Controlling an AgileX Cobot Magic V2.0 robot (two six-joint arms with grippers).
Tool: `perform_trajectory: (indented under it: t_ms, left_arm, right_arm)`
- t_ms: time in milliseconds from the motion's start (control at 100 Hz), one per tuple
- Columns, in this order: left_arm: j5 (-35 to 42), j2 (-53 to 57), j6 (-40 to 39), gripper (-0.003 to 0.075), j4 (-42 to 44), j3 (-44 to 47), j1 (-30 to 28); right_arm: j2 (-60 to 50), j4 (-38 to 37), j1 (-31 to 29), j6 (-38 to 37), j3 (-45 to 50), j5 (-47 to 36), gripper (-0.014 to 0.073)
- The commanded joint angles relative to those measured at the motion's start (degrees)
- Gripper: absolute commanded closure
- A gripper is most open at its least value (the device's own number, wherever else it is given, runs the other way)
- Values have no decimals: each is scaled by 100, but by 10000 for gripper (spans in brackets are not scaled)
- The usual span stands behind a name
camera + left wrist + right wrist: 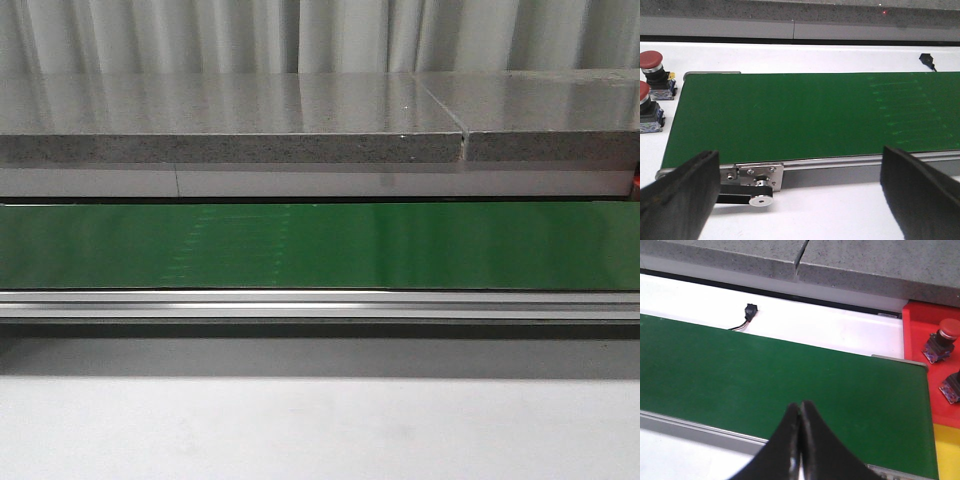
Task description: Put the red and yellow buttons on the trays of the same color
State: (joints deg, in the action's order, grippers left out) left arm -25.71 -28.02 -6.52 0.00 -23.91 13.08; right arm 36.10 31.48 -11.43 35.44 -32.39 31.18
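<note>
Left tool (799,192) spread wide and empty over green belt (805,115), right tool (800,440) pinched closed, seemingly empty, red button (943,337) on red tray (920,335)

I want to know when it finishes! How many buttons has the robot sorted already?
At least one red button already sits on the red tray, and a second item lies beside it, cut off by the picture's edge. Nothing is in hand: the left gripper is open and the right gripper is shut on nothing. Two red buttons wait beside the green belt. No yellow buttons show.
</note>
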Motion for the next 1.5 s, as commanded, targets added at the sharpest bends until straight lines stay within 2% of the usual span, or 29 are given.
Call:
perform_trajectory:
  t_ms: [0,70,170,290,380,500,710,1050,1490]
  left_arm:
    - [471,-21,-48,58,-34,-166,37]
    - [435,-97,-258,67,0,-322,0]
    - [233,-406,-945,67,418,-836,-206]
    - [32,-1052,-1557,68,888,-1547,-763]
    - [19,-1657,-1582,68,822,-2039,-1257]
    - [-95,-2496,-1582,68,314,-2556,-1967]
    - [-10,-3855,-1582,68,89,-3056,-2609]
    - [154,-5651,-1582,68,80,-3692,-2786]
    - [80,-6979,-1571,68,95,-4543,-2786]
  right_arm:
    - [-20,83,2,62,-150,-296,662]
    - [-20,83,2,62,-150,-296,662]
    - [-20,83,2,62,-150,-296,662]
    - [-20,83,2,62,-150,-296,662]
    - [-20,83,2,62,-150,-296,662]
    - [-20,83,2,62,-150,-296,662]
    - [-20,83,2,62,-150,-296,662]
    - [-20,83,2,62,-150,-296,662]
    - [-20,83,2,62,-150,-296,662]
